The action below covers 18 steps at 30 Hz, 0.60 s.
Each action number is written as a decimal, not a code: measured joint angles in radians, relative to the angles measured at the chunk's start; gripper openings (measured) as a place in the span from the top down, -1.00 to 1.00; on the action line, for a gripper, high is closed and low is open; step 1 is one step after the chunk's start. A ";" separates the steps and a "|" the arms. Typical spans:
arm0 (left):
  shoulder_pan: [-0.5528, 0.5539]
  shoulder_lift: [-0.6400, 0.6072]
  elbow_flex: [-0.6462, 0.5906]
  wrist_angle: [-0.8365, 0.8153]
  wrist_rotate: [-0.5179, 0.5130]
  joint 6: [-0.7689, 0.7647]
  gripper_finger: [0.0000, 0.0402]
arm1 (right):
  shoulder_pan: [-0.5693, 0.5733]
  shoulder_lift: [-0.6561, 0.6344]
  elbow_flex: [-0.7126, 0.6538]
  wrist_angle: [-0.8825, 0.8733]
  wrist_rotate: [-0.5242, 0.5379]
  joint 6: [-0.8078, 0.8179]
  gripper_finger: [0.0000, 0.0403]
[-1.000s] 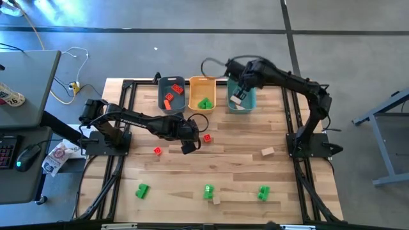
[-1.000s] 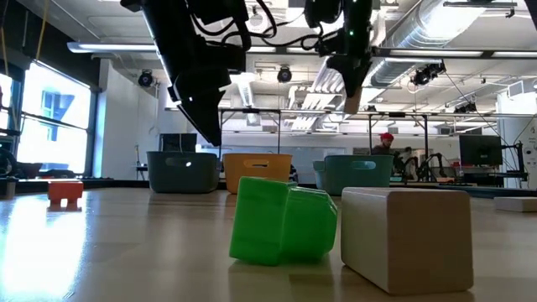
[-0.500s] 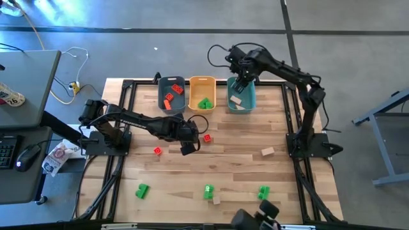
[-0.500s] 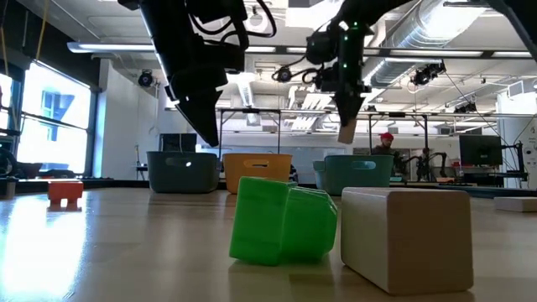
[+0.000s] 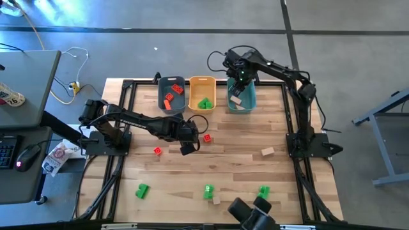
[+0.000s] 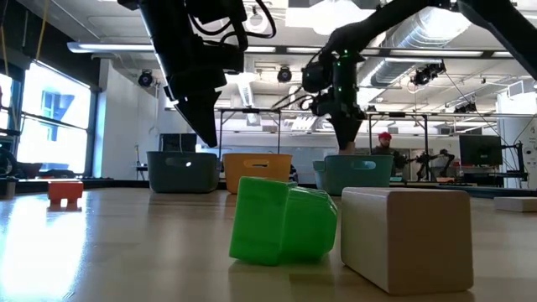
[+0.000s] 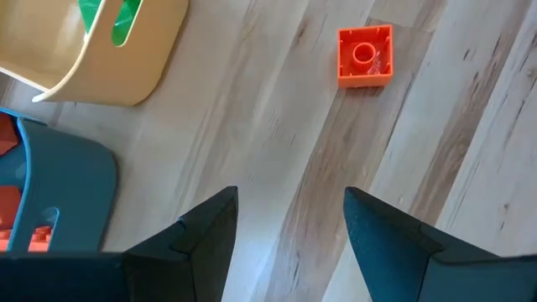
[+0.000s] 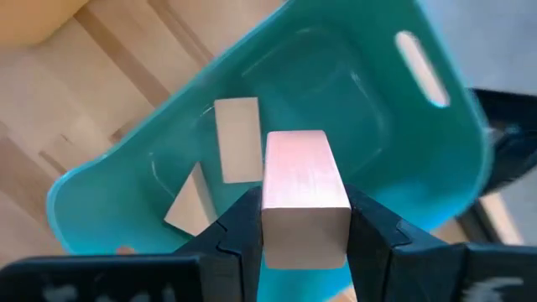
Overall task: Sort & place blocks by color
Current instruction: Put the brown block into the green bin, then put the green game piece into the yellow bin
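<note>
You had the right gripper (image 8: 304, 220) clamped on a tan block (image 8: 304, 195) above the teal bin (image 8: 369, 92). Your left gripper (image 7: 289, 222) hung spread apart near that bin's neighbours, beside a red-orange block (image 7: 365, 56).

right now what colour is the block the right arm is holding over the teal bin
Plain tan wood. The held block shows best in the right wrist view, clamped above the teal bin.

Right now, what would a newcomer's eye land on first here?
The right claw, clamping a tan wood block above the teal bin, where two tan blocks already lie. Next, the left claw, open over bare table short of a red-orange block.
</note>
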 joint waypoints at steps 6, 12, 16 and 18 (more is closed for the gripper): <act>0.000 0.000 0.000 -0.001 0.010 0.000 -0.01 | -0.031 0.059 0.000 -0.012 -0.046 -0.011 0.40; 0.000 0.000 0.000 -0.012 0.033 0.000 -0.01 | -0.031 0.082 0.000 -0.034 -0.019 -0.053 0.16; 0.000 0.000 0.000 -0.026 0.033 0.000 -0.01 | -0.016 0.082 0.000 -0.049 0.057 -0.056 0.02; 0.000 0.000 0.000 -0.026 0.033 0.000 -0.01 | -0.012 0.082 0.000 -0.073 0.082 -0.056 -0.03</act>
